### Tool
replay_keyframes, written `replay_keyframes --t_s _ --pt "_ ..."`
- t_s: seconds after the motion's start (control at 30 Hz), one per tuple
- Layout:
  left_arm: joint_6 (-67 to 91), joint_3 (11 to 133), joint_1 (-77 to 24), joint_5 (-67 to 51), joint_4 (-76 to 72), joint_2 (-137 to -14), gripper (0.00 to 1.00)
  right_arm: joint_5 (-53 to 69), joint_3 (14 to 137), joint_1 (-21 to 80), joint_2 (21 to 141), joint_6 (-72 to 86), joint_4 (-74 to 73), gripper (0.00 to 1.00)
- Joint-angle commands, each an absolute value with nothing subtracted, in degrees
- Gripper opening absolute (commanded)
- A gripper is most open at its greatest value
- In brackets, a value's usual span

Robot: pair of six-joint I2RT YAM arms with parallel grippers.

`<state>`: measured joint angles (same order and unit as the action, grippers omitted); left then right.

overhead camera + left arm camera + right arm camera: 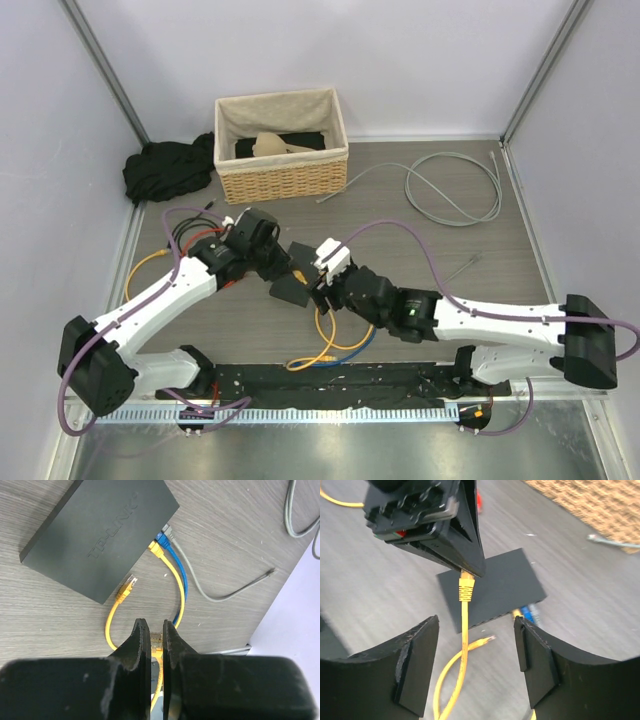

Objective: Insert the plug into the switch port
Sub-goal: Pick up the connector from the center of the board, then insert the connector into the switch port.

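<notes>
Yellow plug pinched in my left gripper, above the table beside the switch.

My left gripper [156, 634] is closed almost tight on the yellow plug [466, 587]. From my right wrist it stands on end, long axis upright, nose hidden up in my left fingertips [470, 562], its cable [463, 645] trailing down. My right gripper [476, 630] gapes wide either side of that cable, holding nothing. The switch [100, 535] lies flat on the table [240, 545], its socket edge carrying three seated plugs [162, 540].

Wood-grain table [500, 260] holds switch [100, 535], wicker basket [283, 180], black cloth [165, 170].
</notes>
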<state>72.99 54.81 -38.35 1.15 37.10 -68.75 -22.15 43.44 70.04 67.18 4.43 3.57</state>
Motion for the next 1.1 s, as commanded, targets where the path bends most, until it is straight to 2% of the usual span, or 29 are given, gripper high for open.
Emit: replay_keyframes --t_s 0.0,0.13,0.47,0.57,0.87,1.0,1.03,1.07 --pt "75.59 57.74 -38.76 2.81 37.44 -69.61 0.00 -36.29 44.47 74.34 72.49 -3.68 11.51 0.67" --pt "75.85 58.62 -38.76 2.46 36.91 -70.14 0.00 -41.74 43.95 77.17 76.01 -9.12 18.87 0.64" --pt "76.20 58.89 -38.76 2.55 36.83 -70.31 0.00 -42.10 47.46 77.70 84.01 -13.53 23.11 0.54" --pt "76.11 59.06 -38.76 2.37 36.74 -70.31 0.00 -42.36 47.81 77.78 85.34 -13.80 24.08 0.47" --pt "75.85 58.71 -38.76 3.16 37.18 -70.49 0.00 -43.24 49.30 77.87 85.70 -12.92 22.33 0.01" --pt "74.71 58.45 -38.76 4.57 36.57 -70.40 0.02 -41.40 49.13 77.70 84.64 -10.02 17.86 0.01" --pt "73.49 58.36 -38.76 5.01 36.04 -70.40 0.06 -40.96 49.13 77.61 84.29 -8.71 16.71 0.01" --pt "72.17 58.36 -38.76 5.71 35.51 -70.31 0.16 -39.39 49.13 77.35 84.03 -8.01 15.57 0.01"
